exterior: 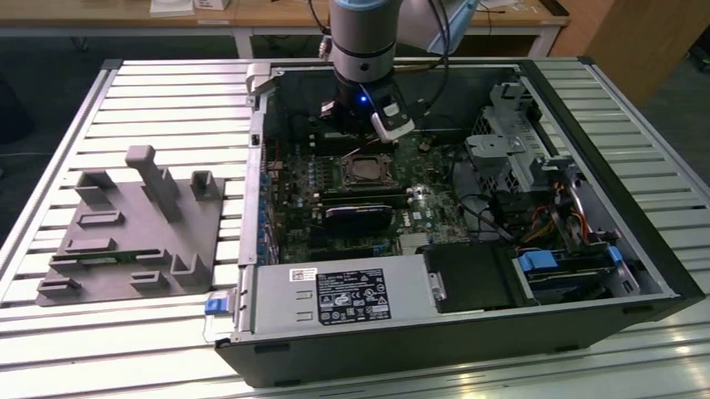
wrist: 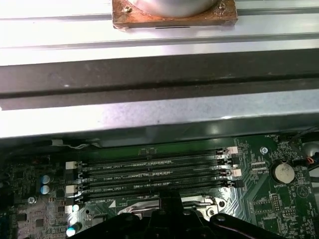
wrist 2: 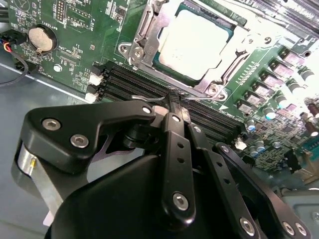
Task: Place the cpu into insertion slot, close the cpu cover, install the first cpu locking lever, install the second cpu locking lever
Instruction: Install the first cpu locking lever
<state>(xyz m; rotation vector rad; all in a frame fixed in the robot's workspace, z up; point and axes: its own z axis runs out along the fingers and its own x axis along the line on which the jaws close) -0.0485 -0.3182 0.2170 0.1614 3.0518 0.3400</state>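
The cpu [wrist 2: 192, 42] lies pale and silvery in the insertion slot [wrist 2: 207, 88] on the green board, and also shows in the exterior view [exterior: 362, 172]. The cpu cover [wrist 2: 142, 30], a silvery frame, lies down around the chip. A thin wire locking lever [wrist 2: 147, 98] runs along the socket's edge beside the memory slots. My gripper [wrist 2: 175, 99] has its black fingers pressed together on that wire. From outside, the gripper [exterior: 361, 137] hangs just behind the socket. In the first wrist view the gripper [wrist: 160, 201] sits over the socket edge.
Black memory slots [wrist: 154, 172] lie between the socket and the case wall [wrist: 149, 114]. A coin battery [wrist 2: 41, 39] sits nearby. The power supply [exterior: 332, 295] and drive cage [exterior: 521, 150] crowd the case. A grey fixture block [exterior: 133, 229] stands at the exterior view's left.
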